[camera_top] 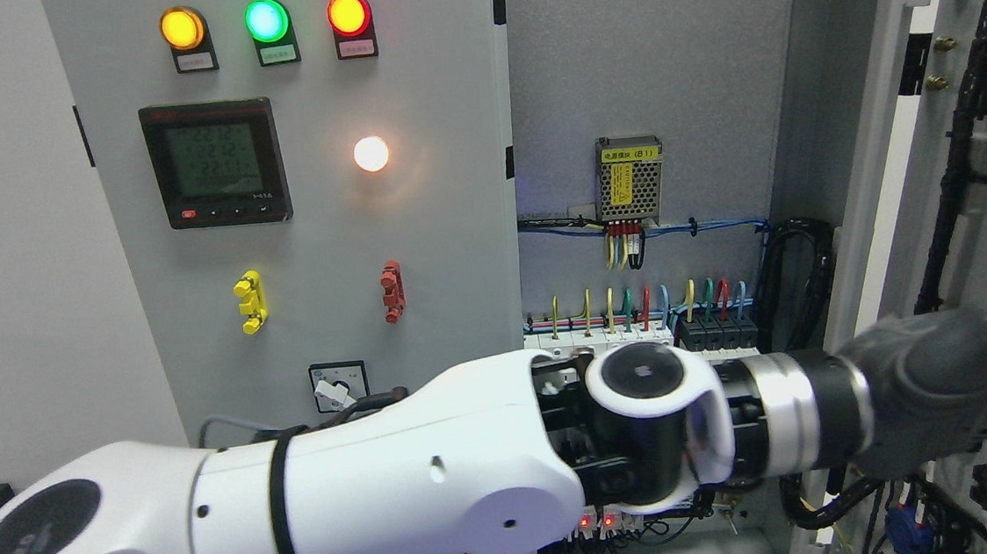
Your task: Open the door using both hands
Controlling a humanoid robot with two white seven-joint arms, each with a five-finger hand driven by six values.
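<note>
Nearest, the glossy white left arm point(369, 489) crosses from lower left; its grey left robot hand point(933, 374) presses against the swung-open right door point(889, 149), finger state unclear. Behind stands the matte grey left door point(419, 230) carrying round lamps and a meter point(214, 162), then the wired cabinet interior point(640, 239).

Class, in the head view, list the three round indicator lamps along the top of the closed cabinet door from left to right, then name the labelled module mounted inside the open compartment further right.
Yellow lamp → green lamp → red lamp → power supply module with a yellow label.
</note>
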